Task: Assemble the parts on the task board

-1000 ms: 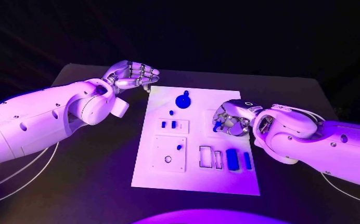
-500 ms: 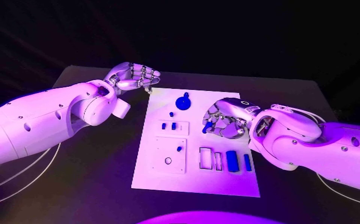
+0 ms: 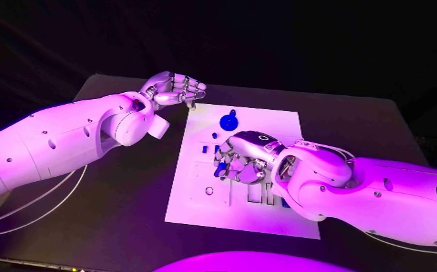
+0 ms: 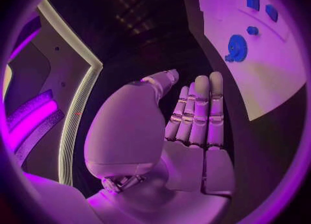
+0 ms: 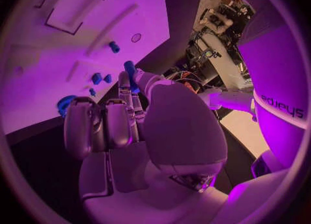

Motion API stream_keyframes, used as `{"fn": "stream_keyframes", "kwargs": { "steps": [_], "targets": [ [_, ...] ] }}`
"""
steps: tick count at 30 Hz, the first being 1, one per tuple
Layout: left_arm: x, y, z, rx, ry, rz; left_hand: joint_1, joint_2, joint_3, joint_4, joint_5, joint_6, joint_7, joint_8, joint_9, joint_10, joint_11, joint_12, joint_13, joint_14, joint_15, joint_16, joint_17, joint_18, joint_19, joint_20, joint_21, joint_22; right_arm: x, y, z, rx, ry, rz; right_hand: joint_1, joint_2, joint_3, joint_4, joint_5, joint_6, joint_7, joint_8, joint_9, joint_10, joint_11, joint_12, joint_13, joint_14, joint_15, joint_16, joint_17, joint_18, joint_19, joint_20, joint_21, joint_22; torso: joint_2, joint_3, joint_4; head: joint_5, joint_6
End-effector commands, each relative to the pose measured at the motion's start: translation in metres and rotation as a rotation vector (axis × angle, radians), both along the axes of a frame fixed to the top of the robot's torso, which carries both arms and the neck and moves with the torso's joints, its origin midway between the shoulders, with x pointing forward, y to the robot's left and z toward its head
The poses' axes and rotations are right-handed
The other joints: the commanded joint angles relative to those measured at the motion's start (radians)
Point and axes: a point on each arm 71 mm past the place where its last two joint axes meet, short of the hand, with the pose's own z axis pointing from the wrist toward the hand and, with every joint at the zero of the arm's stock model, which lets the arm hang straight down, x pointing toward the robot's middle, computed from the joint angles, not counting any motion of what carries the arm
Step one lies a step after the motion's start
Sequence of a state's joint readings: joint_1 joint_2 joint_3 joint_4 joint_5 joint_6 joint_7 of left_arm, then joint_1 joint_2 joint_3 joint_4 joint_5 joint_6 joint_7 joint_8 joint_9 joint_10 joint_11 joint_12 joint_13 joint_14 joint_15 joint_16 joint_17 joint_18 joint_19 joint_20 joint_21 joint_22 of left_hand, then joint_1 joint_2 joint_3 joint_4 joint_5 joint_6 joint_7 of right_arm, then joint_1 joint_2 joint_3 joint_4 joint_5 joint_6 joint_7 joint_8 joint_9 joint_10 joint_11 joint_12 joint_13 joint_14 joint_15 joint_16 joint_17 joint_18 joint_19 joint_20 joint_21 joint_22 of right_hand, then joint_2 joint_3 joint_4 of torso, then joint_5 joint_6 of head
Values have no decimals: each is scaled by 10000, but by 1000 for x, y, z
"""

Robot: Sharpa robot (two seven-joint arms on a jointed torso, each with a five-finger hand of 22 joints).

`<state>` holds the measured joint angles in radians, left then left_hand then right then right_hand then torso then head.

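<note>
I count one board on one table. Two arms, two hands: left, right. Blue parts I can make out from the head camera: one round piece, a few small pieces, part of a larger one, one in the right hand's fingers. Others are hidden under that arm.

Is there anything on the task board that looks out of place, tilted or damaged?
Nothing stands out. The task board lies flat on the table, and the blue parts on it, such as the round part, look whole. The right hand holds a small blue part above the board; the left hand holds nothing.
</note>
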<state>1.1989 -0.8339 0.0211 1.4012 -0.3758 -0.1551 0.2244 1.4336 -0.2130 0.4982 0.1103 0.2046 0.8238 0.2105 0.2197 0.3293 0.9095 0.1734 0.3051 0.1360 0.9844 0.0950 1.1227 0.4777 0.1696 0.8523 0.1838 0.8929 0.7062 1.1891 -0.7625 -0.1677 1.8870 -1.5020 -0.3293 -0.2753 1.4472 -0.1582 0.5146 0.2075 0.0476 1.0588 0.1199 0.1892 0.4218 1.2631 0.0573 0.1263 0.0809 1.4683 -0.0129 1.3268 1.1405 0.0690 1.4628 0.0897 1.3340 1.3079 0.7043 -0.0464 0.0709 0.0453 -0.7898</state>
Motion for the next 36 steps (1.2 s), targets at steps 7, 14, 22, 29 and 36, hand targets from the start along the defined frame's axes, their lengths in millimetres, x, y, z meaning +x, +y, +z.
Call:
{"fn": "stream_keyframes", "kwargs": {
  "steps": [7,14,22,29,36],
  "targets": [
    [-1,-7,0,-102,79,-314,-1,91,-53,-8,27,-95,312,-9,11,-77,-16,72,17,-68,-19,58,-16,144,-23,40,-47,-18,-15,24,-9,138,-258,979,-98,-26,101,-21,76,22,24,44,445,44,0,-54,15,206,-65,47,-18,-186,78,-38,-48,1718,18,13,-27,372,-95],
    [-1,-8,-1,-97,97,-348,-1,91,-53,-8,27,-95,312,-9,11,-77,-16,72,17,-68,-19,58,-16,144,-23,40,-47,-18,-18,29,-19,-40,-19,1106,-137,-35,137,-35,79,11,41,43,450,44,12,-73,16,202,-58,41,-33,-178,61,-36,-89,1705,10,4,-26,481,-133],
    [-1,-8,-1,-89,101,-361,-1,91,-53,-8,27,-95,312,-9,11,-77,-16,72,17,-68,-19,58,-16,144,-23,40,-47,-18,-18,30,-29,-607,-78,1237,-152,-56,163,-61,87,0,46,41,454,40,15,-89,17,202,-54,44,-29,-180,63,-34,-85,1709,9,-1,-27,545,-179],
    [-1,-8,-1,-84,98,-356,3,95,-61,-9,25,-102,312,-3,15,-99,-14,96,19,-77,-16,64,-21,143,-20,40,-51,-20,-16,28,-34,-983,-186,1216,-152,-56,163,-61,87,0,46,41,454,40,15,-89,17,202,-54,44,-29,-180,63,-34,-85,1709,9,-3,-22,571,-220],
    [-2,-8,-1,-82,95,-357,3,95,-61,-9,25,-102,312,-3,15,-99,-14,96,19,-77,-16,64,-21,143,-20,40,-51,-20,-16,28,-38,-1074,-210,1200,-173,-74,183,-80,92,-2,49,43,459,45,18,-99,20,203,-51,47,-25,-182,69,-32,-73,1716,13,-3,-19,588,-236]
  ]
}}
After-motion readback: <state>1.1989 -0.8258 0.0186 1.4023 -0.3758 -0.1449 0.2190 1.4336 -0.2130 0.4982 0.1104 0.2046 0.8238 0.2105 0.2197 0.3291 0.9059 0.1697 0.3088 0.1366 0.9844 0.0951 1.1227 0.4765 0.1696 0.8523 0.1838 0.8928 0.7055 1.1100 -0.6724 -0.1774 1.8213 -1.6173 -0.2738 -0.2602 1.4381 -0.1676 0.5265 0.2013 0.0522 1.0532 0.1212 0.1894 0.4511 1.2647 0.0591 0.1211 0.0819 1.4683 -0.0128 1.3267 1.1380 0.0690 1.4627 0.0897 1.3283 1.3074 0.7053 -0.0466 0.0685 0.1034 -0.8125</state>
